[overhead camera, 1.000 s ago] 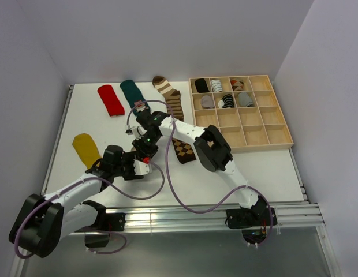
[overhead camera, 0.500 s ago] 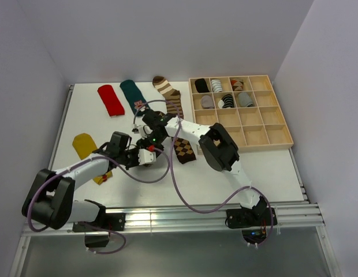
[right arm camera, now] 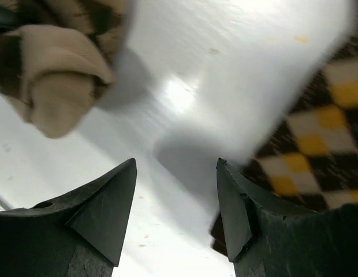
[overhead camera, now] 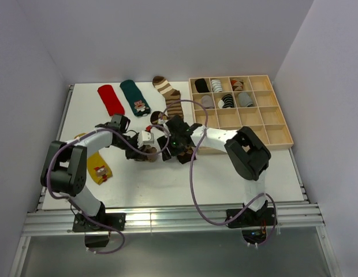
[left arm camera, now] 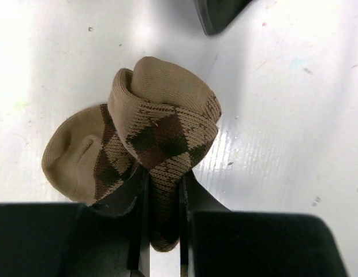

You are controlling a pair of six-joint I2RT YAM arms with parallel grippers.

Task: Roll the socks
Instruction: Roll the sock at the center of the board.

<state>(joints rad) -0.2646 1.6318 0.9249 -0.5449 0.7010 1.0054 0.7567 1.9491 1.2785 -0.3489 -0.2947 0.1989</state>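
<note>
I'm pinching the rolled argyle sock (left arm camera: 161,115) in my nearly closed left gripper (left arm camera: 161,184); my right gripper (right arm camera: 176,202) is hanging wide, empty. Gripping firmly should prevent unrolling.

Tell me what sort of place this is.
Probably a robotics lab test cell: white table boxed in by plain walls, left arm and right arm mounted on a metal rail, wooden tray holding rolled socks.

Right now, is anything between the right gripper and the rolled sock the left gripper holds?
Nothing visible. Only bare table lies between the open right gripper and the rolled sock, which the left gripper pinches. The flat checked sock lies off to the other side.
</note>
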